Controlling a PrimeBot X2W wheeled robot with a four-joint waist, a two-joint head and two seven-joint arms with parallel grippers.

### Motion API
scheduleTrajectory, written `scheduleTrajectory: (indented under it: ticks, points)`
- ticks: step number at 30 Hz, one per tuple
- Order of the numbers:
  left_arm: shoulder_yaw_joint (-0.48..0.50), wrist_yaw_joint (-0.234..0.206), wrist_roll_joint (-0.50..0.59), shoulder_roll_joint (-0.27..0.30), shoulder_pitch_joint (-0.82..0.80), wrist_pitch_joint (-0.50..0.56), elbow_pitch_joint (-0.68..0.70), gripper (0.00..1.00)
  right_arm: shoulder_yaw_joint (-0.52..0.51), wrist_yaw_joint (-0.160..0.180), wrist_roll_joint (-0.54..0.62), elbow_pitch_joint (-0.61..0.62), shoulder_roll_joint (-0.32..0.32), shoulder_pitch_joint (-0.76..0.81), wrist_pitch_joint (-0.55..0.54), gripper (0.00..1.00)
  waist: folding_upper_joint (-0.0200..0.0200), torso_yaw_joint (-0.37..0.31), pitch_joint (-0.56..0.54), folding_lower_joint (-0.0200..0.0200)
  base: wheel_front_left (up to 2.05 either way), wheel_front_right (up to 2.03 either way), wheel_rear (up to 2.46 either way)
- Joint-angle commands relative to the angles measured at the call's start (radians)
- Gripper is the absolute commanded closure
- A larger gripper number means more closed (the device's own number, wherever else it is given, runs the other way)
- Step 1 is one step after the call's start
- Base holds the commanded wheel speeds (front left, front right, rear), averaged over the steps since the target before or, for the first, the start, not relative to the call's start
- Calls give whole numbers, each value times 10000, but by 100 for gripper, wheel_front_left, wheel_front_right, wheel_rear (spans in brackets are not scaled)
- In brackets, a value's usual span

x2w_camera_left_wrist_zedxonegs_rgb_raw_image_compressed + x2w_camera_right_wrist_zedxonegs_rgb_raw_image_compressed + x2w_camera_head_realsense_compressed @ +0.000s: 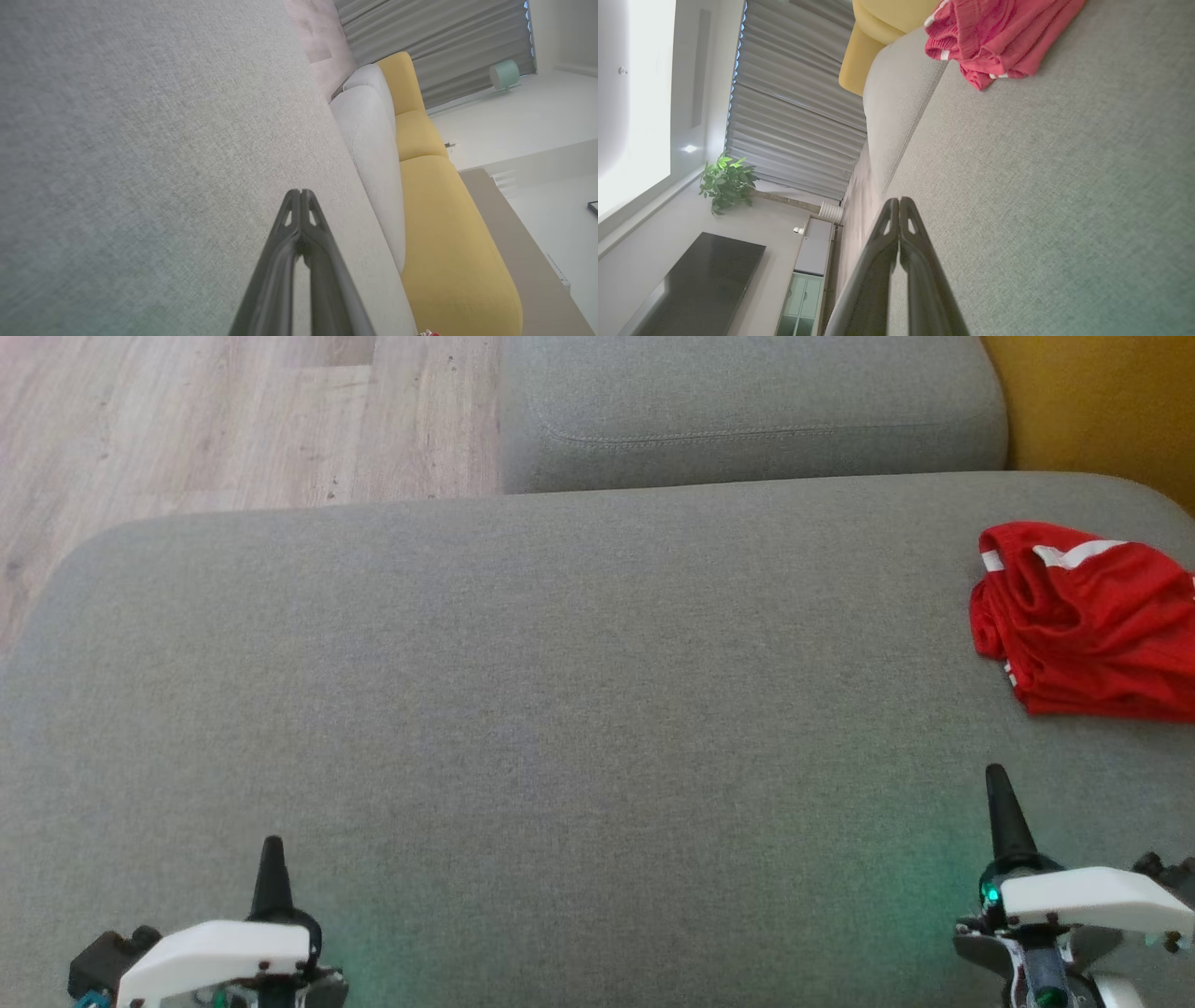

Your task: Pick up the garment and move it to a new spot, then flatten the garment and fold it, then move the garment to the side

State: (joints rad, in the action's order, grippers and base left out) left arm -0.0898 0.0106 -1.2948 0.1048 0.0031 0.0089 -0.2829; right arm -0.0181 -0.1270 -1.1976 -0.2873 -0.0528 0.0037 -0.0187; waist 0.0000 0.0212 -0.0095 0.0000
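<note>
The garment point(1088, 621) is red with white stripes and lies bunched in a loose fold at the right edge of the grey cushion point(560, 709); the right wrist view has the garment point(994, 37) at its top. My left gripper point(272, 845) stands at the lower left, shut and holding nothing, its tips pressed together point(299, 192). My right gripper point(997, 773) is at the lower right, a short way in front of the garment, also shut and holding nothing point(899, 200).
A second grey cushion point(747, 411) lies beyond the far edge. Wooden floor point(187, 420) shows at the far left. A yellow sofa part point(1111, 401) stands at the far right. The cushion's wide middle is bare fabric.
</note>
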Motion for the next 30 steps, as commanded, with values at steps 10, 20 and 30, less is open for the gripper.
scheduleTrajectory:
  ticks: [10,20,30]
  points:
    - [809,393,-942,-132,-702,290,346,100,-115,-29,-1306,397,-212,-741,-207,100,0,-57,34,0,0,0,0]
    - [1244,695,-1782,-268,-853,553,357,100,-311,-32,-2453,414,-209,-870,-388,100,0,-115,69,0,0,0,0]
    - [1681,997,-2621,-404,-1005,816,368,100,-511,-35,-3597,432,-203,-1000,-572,100,0,-173,103,0,0,0,0]
